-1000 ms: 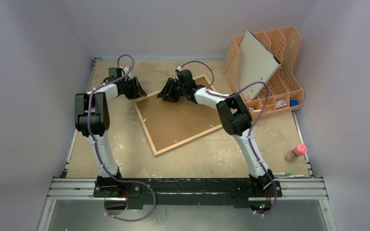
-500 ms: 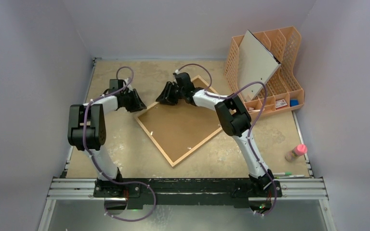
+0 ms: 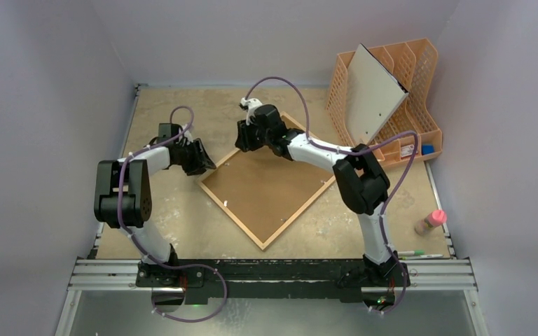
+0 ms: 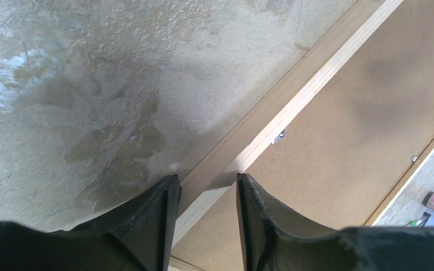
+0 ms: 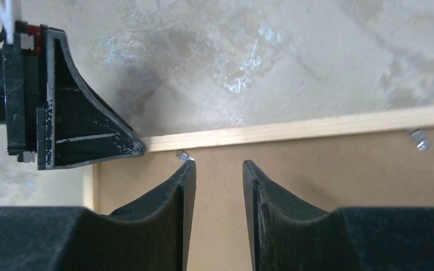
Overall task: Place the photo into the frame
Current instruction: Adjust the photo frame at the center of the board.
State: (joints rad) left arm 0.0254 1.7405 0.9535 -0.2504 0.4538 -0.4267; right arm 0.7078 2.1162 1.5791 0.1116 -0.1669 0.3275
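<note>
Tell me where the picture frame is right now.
In the top view, the frame lies flat mid-table, backing side up, turned cornerwise, with the left hand at its left corner and the right hand over its far-left edge.

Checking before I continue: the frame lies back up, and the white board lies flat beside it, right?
No: the frame does lie back up, but the white board stands tilted in the orange organizer, as the top view shows.
</note>
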